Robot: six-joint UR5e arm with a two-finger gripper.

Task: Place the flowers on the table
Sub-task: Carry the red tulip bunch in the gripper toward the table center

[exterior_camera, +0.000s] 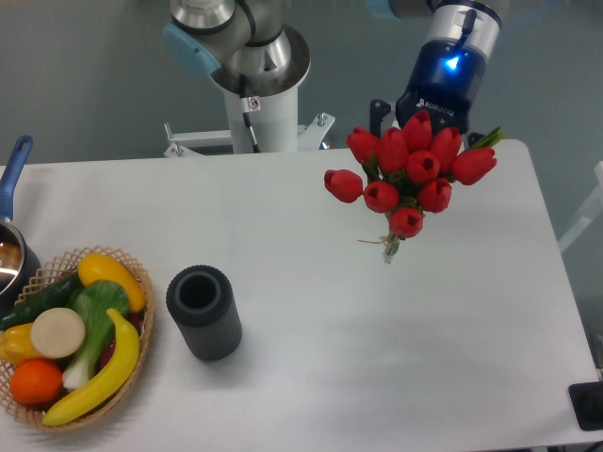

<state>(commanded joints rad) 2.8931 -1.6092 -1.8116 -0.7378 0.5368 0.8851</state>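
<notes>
The flowers, a bunch of red tulips with green stems and a thin tan string near the stem ends, hang upright over the right half of the white table. The blossoms face up towards the camera. The stem tips sit at about the table's middle depth, and I cannot tell if they touch the surface. My gripper, black with a blue-lit wrist, comes down from behind the bunch. Its fingers are hidden behind the blossoms, and it appears shut on the stems.
A dark ribbed cylindrical vase stands left of centre. A wicker basket of toy fruit and vegetables sits at the front left, with a pot behind it. The arm's white base stands at the back edge.
</notes>
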